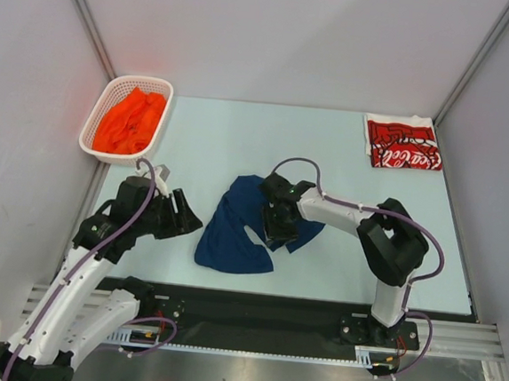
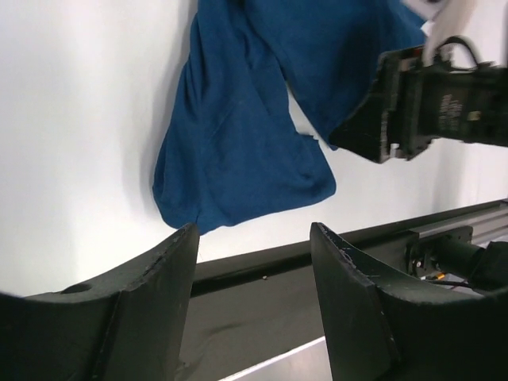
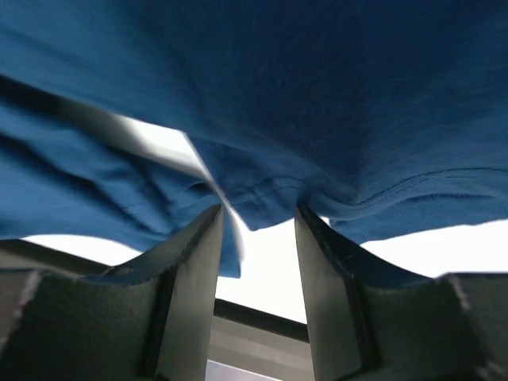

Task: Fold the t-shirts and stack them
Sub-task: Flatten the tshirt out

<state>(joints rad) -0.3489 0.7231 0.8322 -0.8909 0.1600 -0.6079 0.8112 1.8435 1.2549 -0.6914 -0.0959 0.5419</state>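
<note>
Crumpled dark navy cloth t-shirt [image 1: 232,238] at frame centre. Right gripper [image 3: 258,210] spread, hem at its tips. Left gripper [image 2: 254,230] spread, empty, left of shirt.

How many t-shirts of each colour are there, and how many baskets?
navy blue t-shirt: 1
red Coca-Cola t-shirt: 1
orange t-shirt: 1
white lattice basket: 1
Total: 4

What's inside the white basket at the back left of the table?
A crumpled orange t-shirt fills the basket. Anything beneath it, including the basket floor, is covered and cannot be seen.
</note>
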